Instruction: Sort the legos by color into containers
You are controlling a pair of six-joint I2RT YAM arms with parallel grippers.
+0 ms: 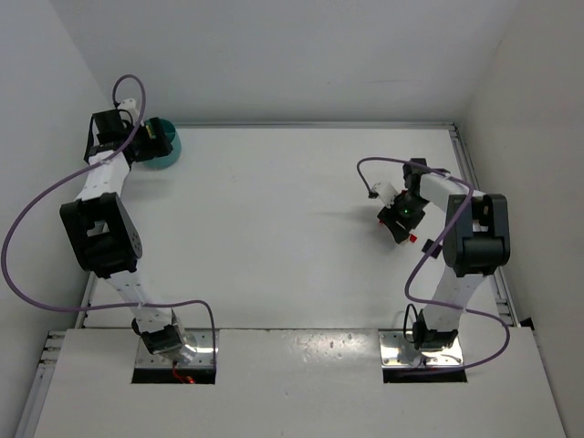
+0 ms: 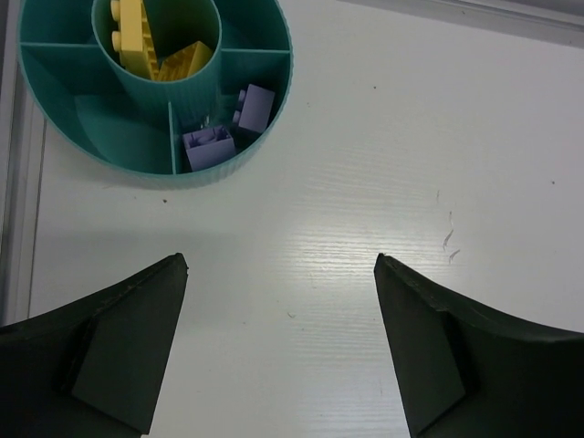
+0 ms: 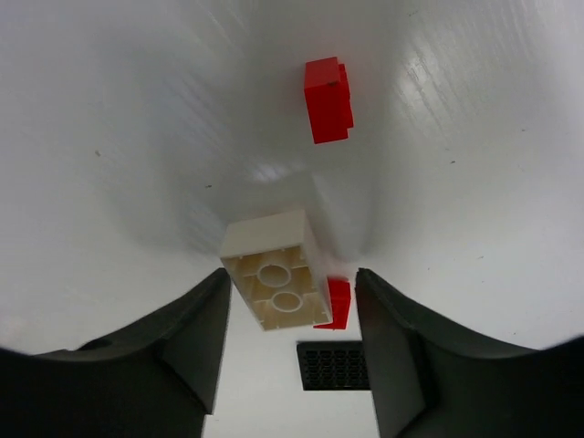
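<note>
1. The right gripper [image 3: 292,274] has its jaws closed partway on a cream brick [image 3: 274,283]. The brick's hollow underside faces the wrist camera, so two round tubes show inside it. Its left edge lies against the left finger.
2. A red piece [image 3: 339,304] sits between the cream brick and the right finger. Most of it is hidden behind the cream brick, so its shape cannot be told, and how tightly that side is pressed is hard to make out.
3. Just below them is a small black ridged patch [image 3: 333,365]; what it belongs to is unclear.
4. Farther out, a loose red brick [image 3: 328,100] lies alone on the white counter [image 3: 137,137], well apart from the jaws.
5. The left gripper [image 2: 281,260] has its jaws spread wide, with only bare counter between them.
6. Beyond its left finger, near but not touching, stands the teal bowl [image 2: 228,169]. It is round with a ribbed outer wall, a round middle cup, and straight dividers splitting the outer ring.
7. Yellow bricks [image 2: 137,41] are heaped in the middle cup. Two lilac bricks [image 2: 208,146] lie in the outer compartment nearest the jaws.
8. The frame edge cuts off the bowl's far side in the wrist view. From above, the bowl sits at the counter's far left corner, where the left wrist covers most of it and only a teal arc shows.
</note>
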